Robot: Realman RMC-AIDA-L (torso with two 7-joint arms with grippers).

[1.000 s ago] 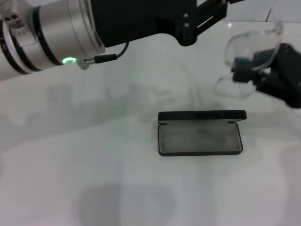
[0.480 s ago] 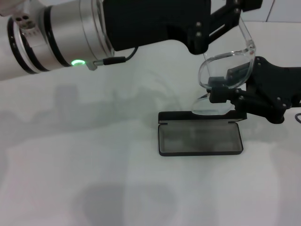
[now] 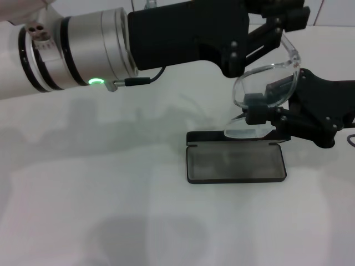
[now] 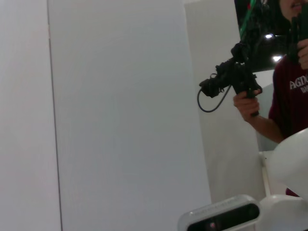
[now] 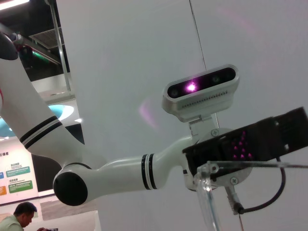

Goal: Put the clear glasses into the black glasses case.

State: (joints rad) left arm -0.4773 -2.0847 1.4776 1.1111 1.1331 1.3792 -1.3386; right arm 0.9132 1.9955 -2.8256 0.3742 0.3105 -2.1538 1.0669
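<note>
Head view shows the black glasses case [image 3: 237, 157] lying open on the white table [image 3: 83, 210], right of centre, its grey-lined tray facing up and its lid standing along the far edge. The clear glasses [image 3: 265, 94] hang in the air over the case, tilted so that one lens sits high and the other lens hangs lower, over the lid; whether that lower lens touches the case is hard to judge through the clear plastic. The right gripper [image 3: 260, 108] reaches in from the right side, its black fingers pinched on the frame near the middle of the glasses. The left gripper [image 3: 288, 16] comes across from the left at the far edge of the scene, high above the case, with one temple arm of the glasses rising to its tip; its fingers are pressed shut on that arm. The right wrist view shows a clear piece of the glasses close to the lens, in front of the robot's left wrist camera.
</note>
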